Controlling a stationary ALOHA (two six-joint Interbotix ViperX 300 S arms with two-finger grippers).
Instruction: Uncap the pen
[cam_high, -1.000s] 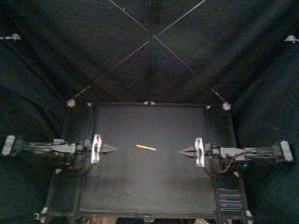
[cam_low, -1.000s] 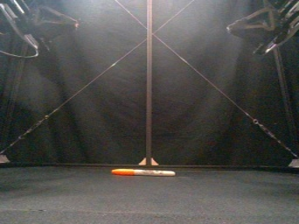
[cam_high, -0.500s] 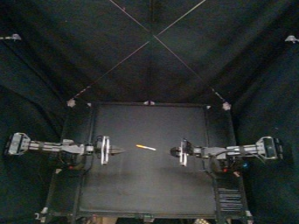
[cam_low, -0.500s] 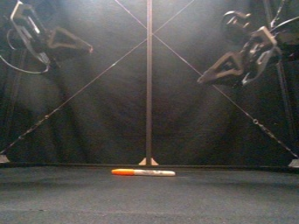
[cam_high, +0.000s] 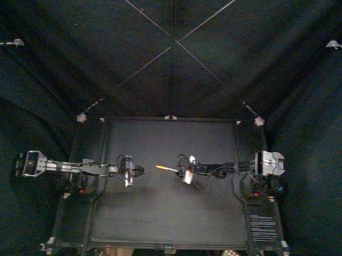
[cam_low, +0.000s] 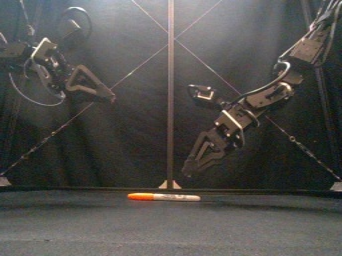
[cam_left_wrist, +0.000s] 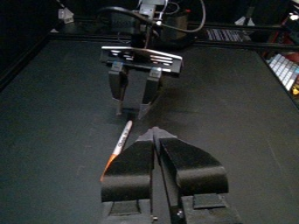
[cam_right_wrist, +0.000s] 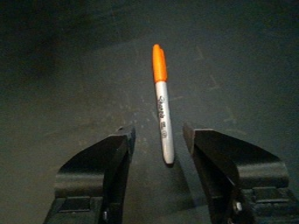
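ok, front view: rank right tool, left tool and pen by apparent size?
1. right tool: largest, hanging lowest of the two.
2. left tool: smaller, held higher.
3. pen: smallest in area, being thin. Its length looks close to the left tool's, so by length alone that pair is unsure.

Top camera high overhead, tilted toward the back, desk (cam_high: 147, 215) in the lower half, front camera level at the desk's front edge, left wrist camera facing the right end effector (cam_left_wrist: 131, 107), right wrist camera close over the pen (cam_right_wrist: 160, 96), shared by all four.
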